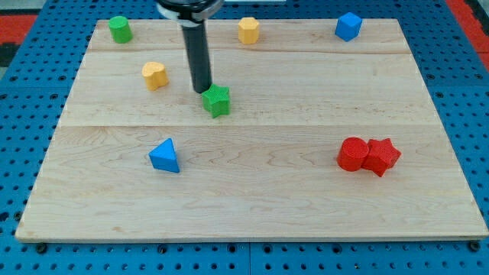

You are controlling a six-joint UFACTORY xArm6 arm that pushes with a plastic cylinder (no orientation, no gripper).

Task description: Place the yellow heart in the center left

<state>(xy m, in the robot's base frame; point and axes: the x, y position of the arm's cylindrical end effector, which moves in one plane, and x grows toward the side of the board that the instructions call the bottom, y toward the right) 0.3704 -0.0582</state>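
The yellow heart (154,75) lies on the wooden board (252,191) in the upper left part. My tip (202,90) stands to the right of the heart, a short gap away, and touches or nearly touches the upper left edge of the green star (217,100). The rod rises from there to the view's top.
A green cylinder (119,29) sits at the top left, a yellow hexagon (248,30) at the top middle, a blue block (348,26) at the top right. A blue triangle (165,156) lies lower left. A red cylinder (352,153) and red star (381,156) touch at the right.
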